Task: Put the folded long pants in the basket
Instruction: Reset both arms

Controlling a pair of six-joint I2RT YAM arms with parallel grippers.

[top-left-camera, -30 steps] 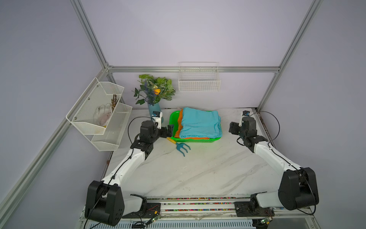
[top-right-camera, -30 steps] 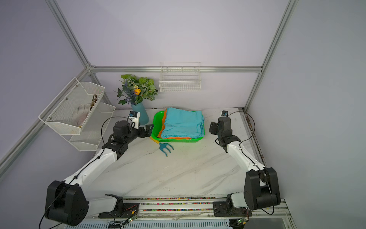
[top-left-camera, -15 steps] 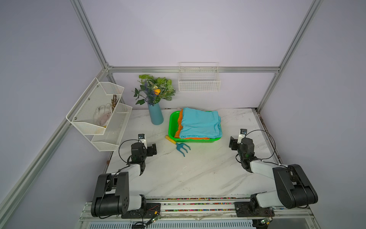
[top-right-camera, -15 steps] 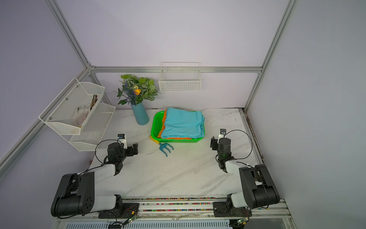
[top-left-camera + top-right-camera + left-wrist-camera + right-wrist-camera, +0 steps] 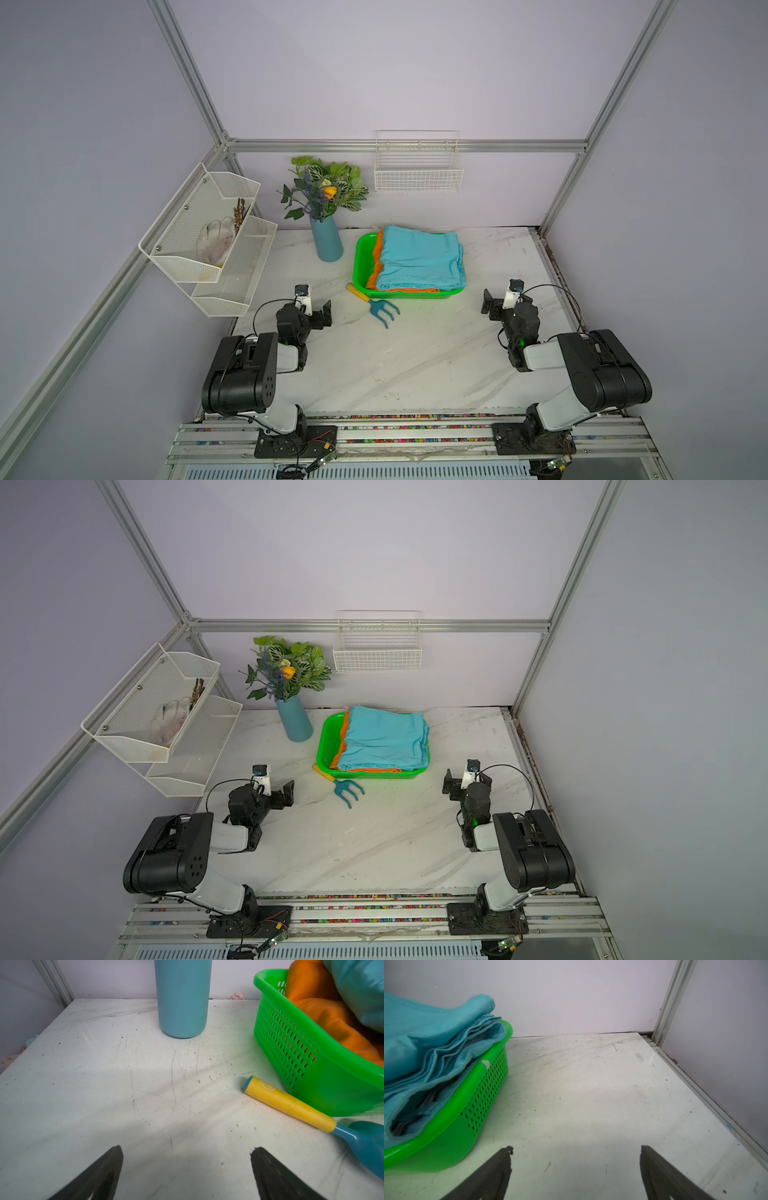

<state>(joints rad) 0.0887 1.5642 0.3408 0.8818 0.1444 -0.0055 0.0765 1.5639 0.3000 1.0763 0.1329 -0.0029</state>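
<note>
White mesh comes first, on the left wall: the two-tier rack (image 5: 208, 245) hangs there with no part in this job. Beside it on the marble table (image 5: 415, 365) stands the blue vase (image 5: 327, 245) of leaves. In front of that, the left gripper (image 5: 187, 1148) sits low near its own base, jaws spread wide with nothing between them. A little garden fork (image 5: 380, 309) lies just beside the front wall of the basket (image 5: 359, 266).

Inside the basket the folded long pants (image 5: 415, 270) are stacked. The teal pair (image 5: 419, 253) is on top, and the orange pair (image 5: 376, 262) shows under it along its left edge. Whatever lies beneath those is hidden from me. The teal cloth rides up over the right rim. Further right, the right gripper (image 5: 576, 1147) sits equally low, jaws wide and empty, near the basket but not touching it.

To my eye the placing is done and both arms are parked. The next move calls for little: keep clear, or at most tuck the overhanging teal edge inward with a light push.
</note>
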